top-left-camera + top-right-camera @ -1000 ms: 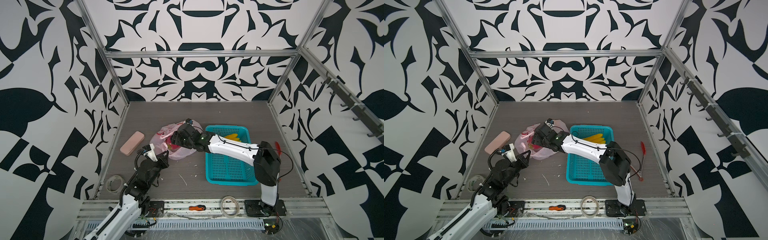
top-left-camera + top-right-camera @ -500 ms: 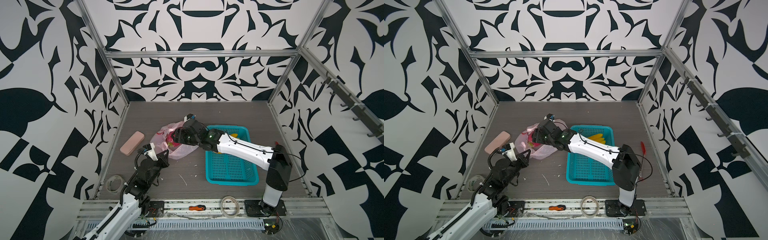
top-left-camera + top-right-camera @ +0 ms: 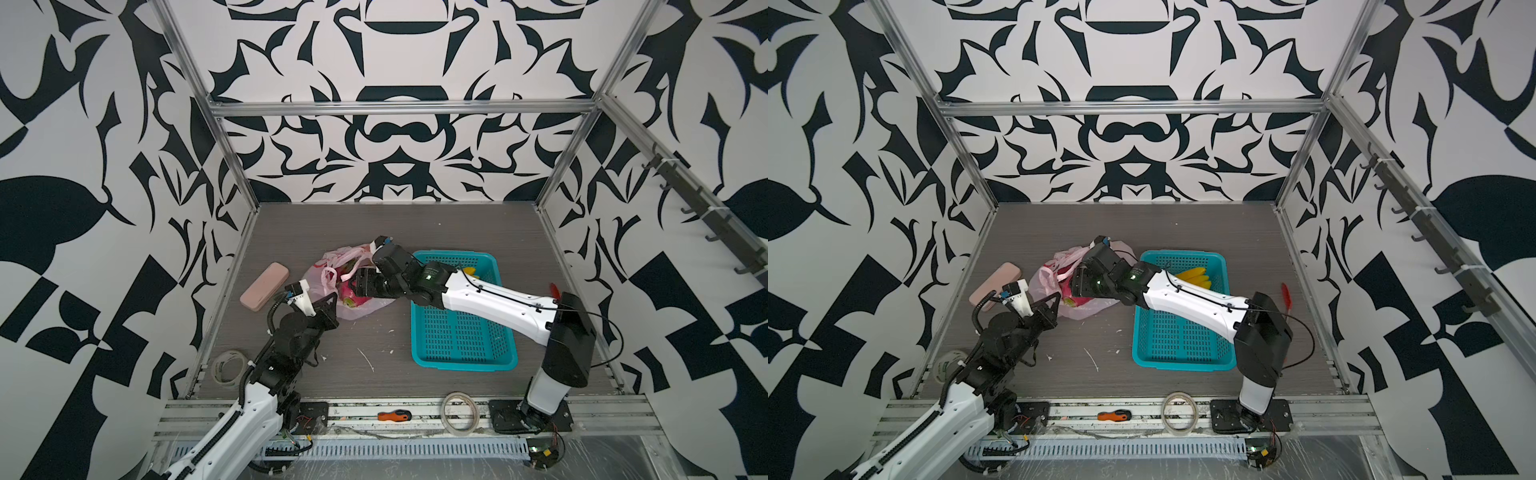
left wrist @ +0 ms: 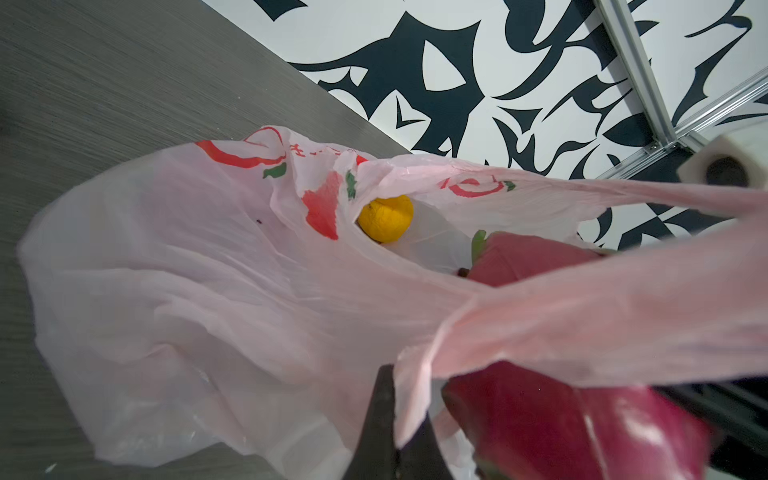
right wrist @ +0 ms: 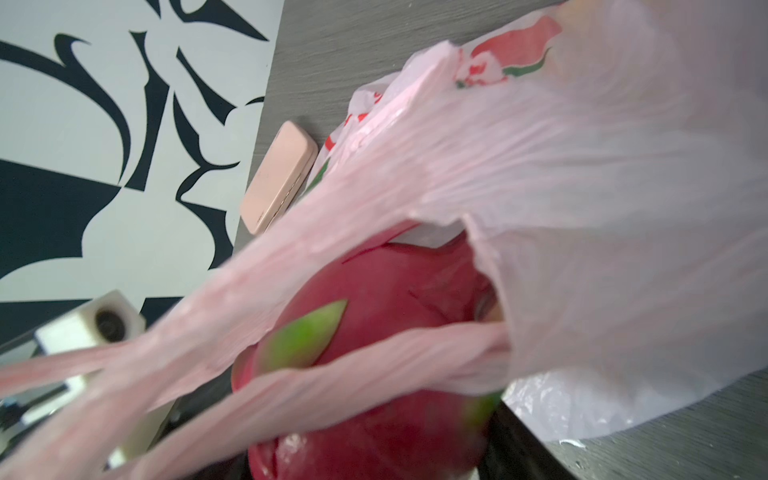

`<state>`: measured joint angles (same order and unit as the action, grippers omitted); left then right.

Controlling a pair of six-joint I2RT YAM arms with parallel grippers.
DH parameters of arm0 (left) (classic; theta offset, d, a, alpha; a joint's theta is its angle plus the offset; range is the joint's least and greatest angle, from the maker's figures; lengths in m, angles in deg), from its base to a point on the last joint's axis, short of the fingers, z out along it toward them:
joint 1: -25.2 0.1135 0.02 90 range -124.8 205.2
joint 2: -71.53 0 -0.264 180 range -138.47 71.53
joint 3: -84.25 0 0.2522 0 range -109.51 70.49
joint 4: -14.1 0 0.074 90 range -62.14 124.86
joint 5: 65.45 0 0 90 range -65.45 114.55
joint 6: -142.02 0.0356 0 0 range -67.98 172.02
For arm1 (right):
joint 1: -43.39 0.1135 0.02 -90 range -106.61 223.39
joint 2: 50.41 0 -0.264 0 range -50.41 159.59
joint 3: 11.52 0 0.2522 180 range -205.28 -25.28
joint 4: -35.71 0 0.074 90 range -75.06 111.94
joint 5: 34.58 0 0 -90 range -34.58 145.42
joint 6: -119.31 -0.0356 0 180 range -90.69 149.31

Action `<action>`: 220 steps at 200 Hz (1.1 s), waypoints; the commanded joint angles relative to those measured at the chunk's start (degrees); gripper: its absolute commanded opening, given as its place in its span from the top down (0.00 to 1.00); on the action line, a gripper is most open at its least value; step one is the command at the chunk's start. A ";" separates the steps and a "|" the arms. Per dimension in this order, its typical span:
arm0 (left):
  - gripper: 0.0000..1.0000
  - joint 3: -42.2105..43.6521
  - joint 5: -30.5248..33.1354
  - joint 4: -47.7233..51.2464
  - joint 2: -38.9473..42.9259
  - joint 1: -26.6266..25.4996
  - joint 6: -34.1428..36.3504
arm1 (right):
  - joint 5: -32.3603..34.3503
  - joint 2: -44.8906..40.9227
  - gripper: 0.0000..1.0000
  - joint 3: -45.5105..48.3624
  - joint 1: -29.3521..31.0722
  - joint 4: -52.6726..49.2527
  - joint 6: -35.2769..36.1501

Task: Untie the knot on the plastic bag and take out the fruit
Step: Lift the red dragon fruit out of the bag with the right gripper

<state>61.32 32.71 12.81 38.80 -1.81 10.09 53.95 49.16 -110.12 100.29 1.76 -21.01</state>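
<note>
Your right claw (image 3: 354, 287) has risen a little at the plastic bag (image 3: 320, 276), 9 o'clock of the basket (image 3: 461, 363), seemingly grasping a dragon fruit (image 5: 395, 291) for removal; left claw (image 4: 388, 390) stays clenched on its handle (image 4: 582, 324).

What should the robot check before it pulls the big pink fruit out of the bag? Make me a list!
1. Bag mouth open: ok. The plastic bag gapes, and the orange shows inside.
2. Bag held steady: ok. The left gripper is shut on the bag's plastic.
3. Grip on the dragon fruit: cannot tell. The right gripper has its jaws wide right at the fruit, but contact is hidden.
4. Way out clear: not ok. A handle strand lies across the fruit and might snag.
5. Room in the basket: ok. Only the bananas lie at its far end.
</note>
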 commanded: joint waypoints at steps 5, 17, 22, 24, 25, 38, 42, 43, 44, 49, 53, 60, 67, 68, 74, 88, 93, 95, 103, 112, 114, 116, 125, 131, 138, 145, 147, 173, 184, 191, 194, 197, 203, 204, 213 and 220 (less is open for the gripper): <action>1.00 -1.95 0.99 -2.94 -1.43 0.11 0.97 | -2.27 -2.63 0.99 -1.83 0.99 -1.78 3.57; 1.00 -2.23 1.09 -3.48 -2.45 0.11 1.19 | -2.87 -2.88 0.99 -2.57 1.41 -3.00 4.77; 1.00 -2.38 1.06 -3.77 -2.87 0.11 1.30 | -3.07 -3.02 0.99 -2.89 1.60 -3.59 5.24; 1.00 -2.42 1.00 -3.89 -3.04 0.11 1.32 | -3.15 -3.05 0.99 -3.01 1.67 -3.78 5.41; 1.00 -2.47 0.94 -3.91 -3.13 0.11 1.28 | -3.18 -3.10 0.99 -3.08 1.69 -3.78 5.55; 1.00 -2.90 0.64 -4.49 -4.27 0.11 1.33 | -3.70 -3.56 1.00 -3.81 2.18 -5.37 6.90; 1.00 -3.02 0.53 -4.71 -4.56 0.11 1.37 | -3.78 -3.74 1.00 -4.01 2.29 -5.94 7.32; 1.00 -3.08 0.53 -4.76 -4.59 0.11 1.39 | -3.79 -3.80 1.00 -4.06 2.35 -6.11 7.47; 1.00 -3.11 0.49 -4.79 -4.69 0.11 1.40 | -3.79 -3.87 1.00 -4.08 2.39 -6.23 7.58; 1.00 -3.26 0.39 -5.12 -5.15 0.11 1.41 | -3.80 -4.14 1.00 -4.24 2.63 -7.02 8.15; 1.00 -3.33 0.36 -5.26 -5.42 0.11 1.49 | -3.80 -4.32 1.00 -4.28 2.82 -7.62 8.53; 1.00 -3.55 0.35 -5.52 -5.92 0.11 1.58 | -3.87 -4.78 1.00 -4.24 3.06 -8.68 9.28; 1.00 -3.74 0.41 -5.68 -6.33 0.11 1.63 | -3.89 -5.39 1.00 -4.00 3.33 -9.67 9.80; 1.00 -3.79 0.38 -5.73 -6.40 0.11 1.70 | -3.89 -5.42 1.00 -3.97 3.32 -9.81 9.89; 1.00 -3.92 0.44 -5.84 -6.67 0.11 1.83 | -3.97 -5.96 1.00 -3.57 3.50 -10.48 10.21; 1.00 -4.12 0.68 -5.89 -7.15 0.11 2.01 | -4.14 -7.45 1.00 -1.97 3.69 -11.40 10.97; 1.00 -4.26 0.94 -5.83 -7.30 0.11 2.02 | -4.15 -8.05 1.00 -1.29 3.70 -11.68 11.18; 1.00 -4.34 1.06 -5.82 -7.33 0.11 2.03 | -4.22 -8.27 1.00 -0.99 3.71 -11.75 11.32; 1.00 -4.52 1.46 -5.62 -7.43 0.11 2.11 | -4.22 -9.29 1.00 0.16 3.67 -12.09 11.71; 1.00 -4.63 1.84 -5.43 -7.52 0.11 2.02 | -4.24 -10.42 1.00 1.29 3.73 -12.65 12.10; 1.00 -4.63 1.79 -5.39 -7.57 0.11 2.03 | -4.30 -10.68 1.00 1.57 3.74 -12.74 12.16; 1.00 -4.67 1.82 -5.42 -7.58 0.11 2.03 | -4.32 -10.92 1.00 1.75 3.74 -12.88 12.29; 1.00 -4.72 1.98 -5.51 -7.61 0.11 1.94 | -4.50 -11.98 1.00 2.62 3.70 -13.65 12.79; 1.00 -4.80 2.02 -5.60 -7.78 0.11 1.96 | -4.41 -12.58 1.00 3.22 3.69 -14.25 13.06; 1.00 -4.83 2.10 -5.80 -7.95 0.11 1.94 | -4.50 -13.34 1.00 3.88 3.74 -14.87 13.17; 1.00 -4.96 2.25 -5.77 -8.11 0.11 1.90 | -4.74 -14.03 1.00 4.65 3.73 -15.35 13.29; 1.00 -4.98 2.31 -5.69 -8.13 0.11 1.87 | -4.82 -14.22 1.00 4.85 3.72 -15.46 13.34; 1.00 -5.60 3.35 -4.30 -7.88 0.11 1.33 | -5.20 -17.49 1.00 7.65 4.05 -17.17 13.35; 1.00 -5.77 3.39 -4.11 -7.62 0.11 1.33 | -4.91 -19.10 1.00 8.53 4.07 -18.31 13.41; 1.00 -5.99 3.43 -3.89 -7.52 0.11 1.33 | -4.49 -20.38 1.00 9.13 4.06 -19.34 13.42; 1.00 -6.07 3.47 -3.79 -7.46 0.11 1.39 | -4.34 -20.60 1.00 9.26 4.08 -19.49 13.48; 1.00 -6.10 3.50 -3.60 -7.44 0.11 1.41 | -4.13 -21.22 1.00 9.52 4.07 -20.12 13.46; 1.00 -6.19 3.52 -3.40 -7.44 0.11 1.41 | -3.64 -22.08 1.00 9.85 4.05 -20.83 13.42; 1.00 -6.20 3.57 -3.36 -7.44 0.11 1.41 | -3.50 -22.33 1.00 9.86 4.03 -20.98 13.42; 1.00 -6.21 3.67 -3.36 -7.48 0.11 1.38 | -2.60 -23.56 1.00 10.35 4.09 -22.00 13.37; 1.00 -6.22 3.67 -3.32 -7.52 0.11 1.39 | -2.17 -24.74 1.00 10.75 4.04 -22.68 13.30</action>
<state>56.68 34.87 9.07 30.82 -1.81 11.51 49.25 29.55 -99.87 104.18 -17.80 -8.49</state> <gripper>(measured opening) 0.045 0.743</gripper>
